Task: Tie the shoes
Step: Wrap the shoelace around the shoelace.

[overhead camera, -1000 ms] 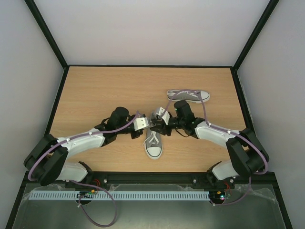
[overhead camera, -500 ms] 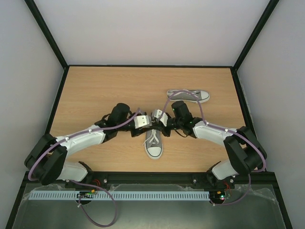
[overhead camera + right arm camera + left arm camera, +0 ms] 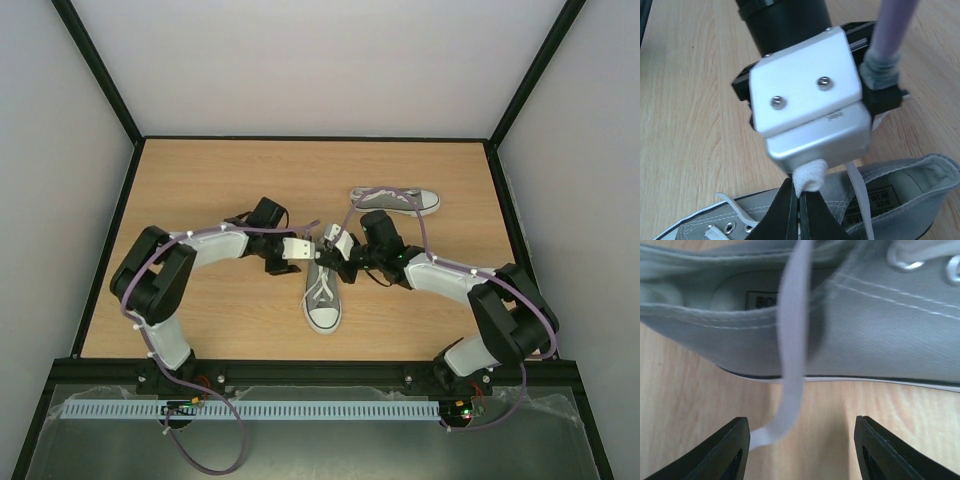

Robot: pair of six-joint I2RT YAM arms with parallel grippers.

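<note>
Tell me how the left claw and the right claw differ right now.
The left claw stands open; the right claw is shut. The right claw pinches a white lace; the left claw grips nothing, and a lace strand merely hangs beside it. Both sit by the near shoe.

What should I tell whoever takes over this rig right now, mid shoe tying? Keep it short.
Left tool: open beside the near shoe; a loose lace hangs through its gap, ungripped.
Right tool: shut on a lace end above that shoe.
Far shoe: back right of the table, no tool on it.
Done: no knot visible on the near shoe.
Left: knot and bow there; far shoe's laces too small to judge.
</note>
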